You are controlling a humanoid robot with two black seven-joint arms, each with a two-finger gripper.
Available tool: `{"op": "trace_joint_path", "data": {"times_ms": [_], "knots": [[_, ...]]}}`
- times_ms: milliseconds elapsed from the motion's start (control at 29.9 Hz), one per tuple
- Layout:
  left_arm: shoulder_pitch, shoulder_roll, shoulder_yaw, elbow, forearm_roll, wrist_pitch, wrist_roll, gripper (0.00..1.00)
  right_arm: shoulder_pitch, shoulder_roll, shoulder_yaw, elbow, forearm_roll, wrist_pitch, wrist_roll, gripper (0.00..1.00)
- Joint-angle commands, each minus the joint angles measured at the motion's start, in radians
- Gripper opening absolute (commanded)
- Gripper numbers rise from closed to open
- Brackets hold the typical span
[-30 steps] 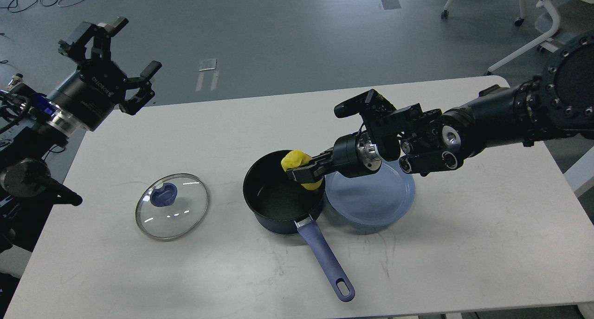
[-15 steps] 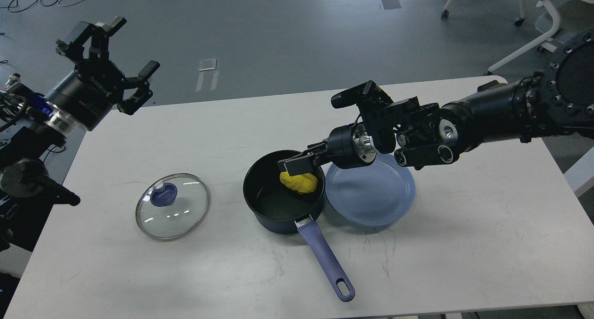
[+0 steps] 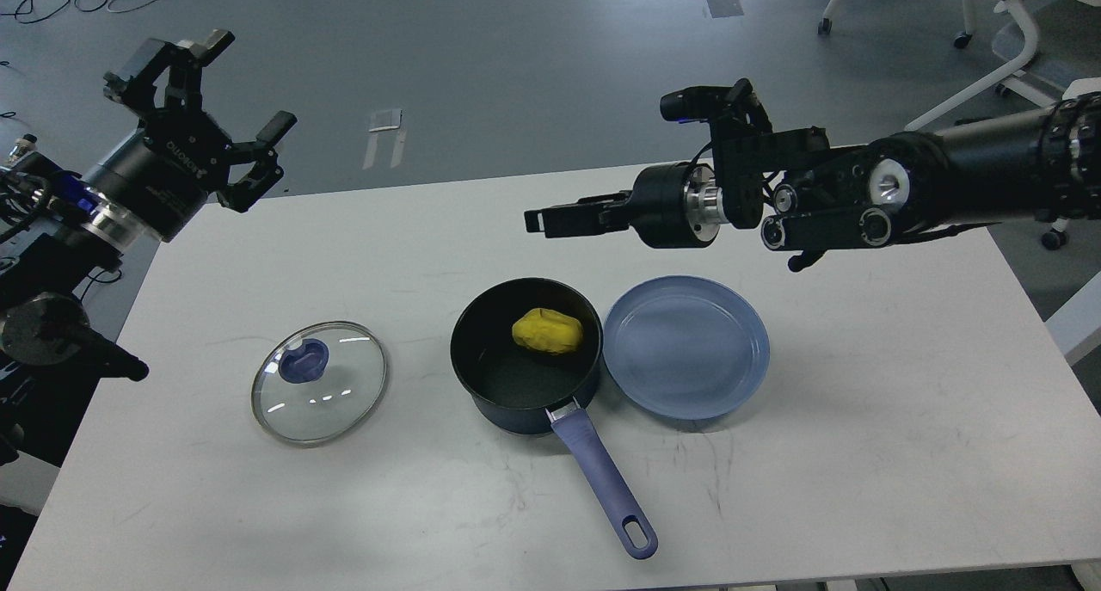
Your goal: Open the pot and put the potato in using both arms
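Observation:
The yellow potato [image 3: 547, 330] lies inside the open dark pot [image 3: 482, 393], which stands mid-table with its purple handle [image 3: 602, 479] pointing toward me. The glass lid [image 3: 335, 402] with a blue knob lies flat on the table, left of the pot. My right gripper [image 3: 550, 221] is open and empty, and hovers well above the pot's far rim. My left gripper [image 3: 245, 83] is open and empty, raised high beyond the table's far left corner.
An empty blue plate [image 3: 748, 376] sits touching the pot's right side. The white table [image 3: 860, 453] has bare room at the front and right. Chair legs and cables are on the floor beyond the table.
My right gripper let go of the potato, which dropped into the pot. The gripper then rose up and away from the pot. The left arm barely moved.

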Motion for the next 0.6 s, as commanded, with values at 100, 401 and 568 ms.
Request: {"op": "trace_joint_path", "data": {"times_ms": [100,401,568], "knots": [[0.012,-0.006,0.002,-0.001,0.001,0.0,-0.001,0.98,-0.128,-0.163,0.158,-0.003,0.181,0.059,0.0,1.0],[0.057,-0.025,0.002,-0.001,0.003,0.0,-0.001,0.98,-0.457,-0.366,0.497,-0.034,0.324,0.145,0.0,1.0],[0.098,-0.039,0.0,-0.001,0.008,0.0,-0.003,0.98,-0.593,-0.408,0.643,-0.053,0.392,0.209,0.0,1.0]]}}
